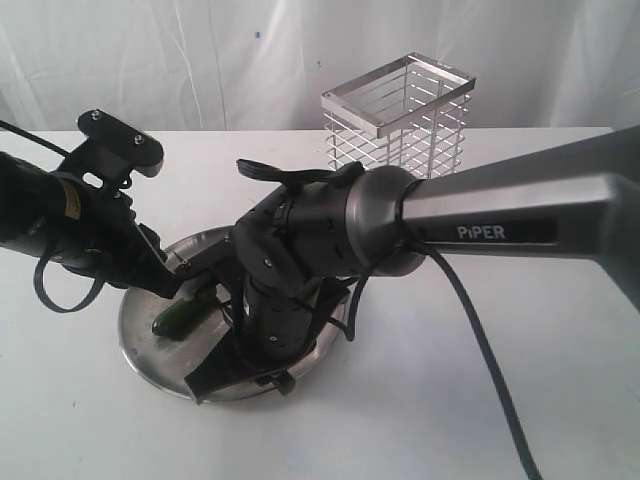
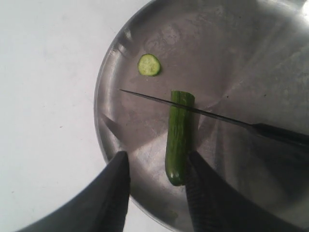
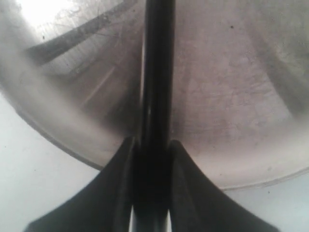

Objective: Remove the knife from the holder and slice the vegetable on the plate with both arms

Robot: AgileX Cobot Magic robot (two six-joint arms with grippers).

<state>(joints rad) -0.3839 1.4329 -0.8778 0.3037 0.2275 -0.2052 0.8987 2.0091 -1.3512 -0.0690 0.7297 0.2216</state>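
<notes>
The dark-green vegetable [image 2: 177, 140] lies on the steel plate [image 2: 241, 58], its pale cut end facing a thin round slice [image 2: 149, 65]. The knife [image 2: 193, 110] has its dark blade across the vegetable near that cut end. My left gripper [image 2: 157, 169] is part open above the vegetable; neither finger [image 2: 205, 193] is down beside it. My right gripper [image 3: 150, 145] is shut on the knife's black handle [image 3: 155, 87] above the plate [image 3: 231, 96]. In the exterior view the vegetable [image 1: 180, 318] shows between the left gripper [image 1: 178, 290] and right gripper [image 1: 232, 368].
The silver wire holder [image 1: 400, 115] stands at the back of the white table, beyond the right arm [image 1: 520, 205]. The plate's rim [image 1: 135, 340] is near the table's front left. A black cable [image 1: 480, 350] hangs from the right arm over the table.
</notes>
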